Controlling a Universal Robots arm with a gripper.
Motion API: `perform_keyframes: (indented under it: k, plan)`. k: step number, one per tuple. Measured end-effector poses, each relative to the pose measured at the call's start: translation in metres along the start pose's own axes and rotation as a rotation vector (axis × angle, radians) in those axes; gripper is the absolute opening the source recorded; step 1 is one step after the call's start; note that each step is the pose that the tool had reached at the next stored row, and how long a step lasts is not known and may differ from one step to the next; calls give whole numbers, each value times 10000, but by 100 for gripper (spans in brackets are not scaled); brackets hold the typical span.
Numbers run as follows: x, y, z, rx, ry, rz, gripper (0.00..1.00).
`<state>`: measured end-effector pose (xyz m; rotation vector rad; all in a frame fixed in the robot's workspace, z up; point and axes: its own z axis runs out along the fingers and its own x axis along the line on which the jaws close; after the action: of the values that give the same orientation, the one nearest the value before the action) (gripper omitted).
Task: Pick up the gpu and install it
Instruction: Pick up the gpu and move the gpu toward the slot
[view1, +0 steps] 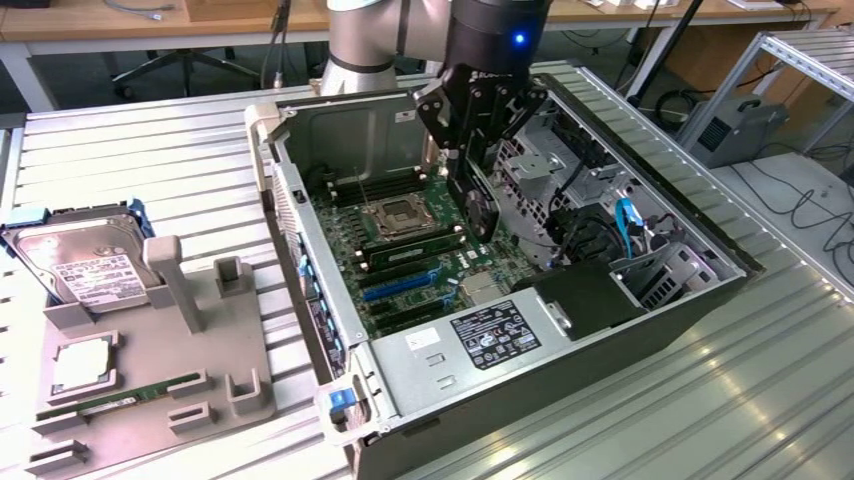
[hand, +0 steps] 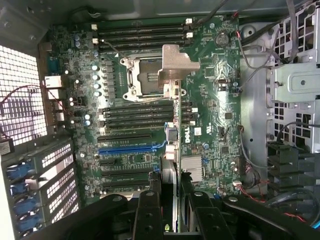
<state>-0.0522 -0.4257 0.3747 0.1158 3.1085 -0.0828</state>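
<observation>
The black gripper (hand: 171, 205) is closest. It is shut tight on the thin edge of the gpu (view1: 478, 205). In the exterior view the gpu hangs on its edge in the upper middle of the frame, over the green board (view1: 400, 270) inside the open computer case (view1: 601, 400).

Ribbed table top (view1: 160, 150) of bright, reflective metal; open computer case (view1: 340, 135) of dull grey sheet metal; matt grey plastic parts holder (view1: 160, 400). Green circuit board (hand: 215, 100), semi-gloss lacquer. Dark gpu (view1: 478, 215) with bare silver metal bracket; matt black gripper (view1: 470, 165).
</observation>
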Motion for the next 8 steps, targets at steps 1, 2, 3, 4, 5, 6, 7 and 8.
perform_keyframes:
  k: [1, 2, 3, 4, 5, 6, 7, 8]
  plan:
    - [-6, 13, 6, 10, -1, 0, 26]
    - [-10, 26, 12, 18, -1, -1, 26]
    - [-15, 37, 14, 23, -1, -2, 26]
    - [-18, 46, 16, 24, -2, -2, 26]
    - [-23, 54, 16, 26, -2, 0, 26]
    - [-25, 55, 16, 26, -2, 0, 26]
    - [-26, 55, 16, 25, -2, -1, 26]
    - [-27, 56, 16, 25, -2, -1, 26]
